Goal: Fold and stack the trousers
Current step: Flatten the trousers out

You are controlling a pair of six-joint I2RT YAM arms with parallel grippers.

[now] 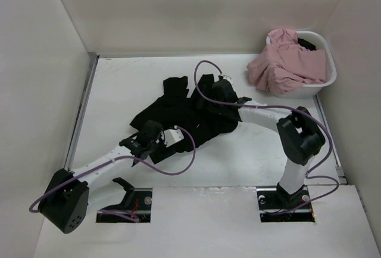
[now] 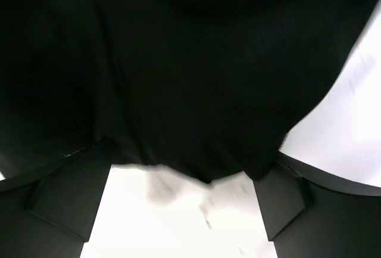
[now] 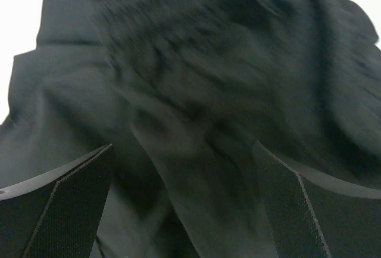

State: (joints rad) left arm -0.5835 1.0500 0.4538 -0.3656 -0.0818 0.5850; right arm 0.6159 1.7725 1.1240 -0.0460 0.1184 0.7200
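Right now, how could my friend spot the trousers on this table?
Look at the white table. In its middle lies a crumpled black heap, the trousers. The other cloth, pink and some black, is in a white basket at the far right.

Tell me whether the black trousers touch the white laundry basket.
Apart. The top view shows a strip of bare table between the trousers and the basket.

Bright, even overhead light fills the top view, which is sharp throughout, with only faint soft shadows on the white table [image 1: 119, 91]. In the left wrist view the table burns out to blank white and the trousers [image 2: 190, 61] sink to featureless black. The right wrist view is smeared with blur, its fabric grey and soft
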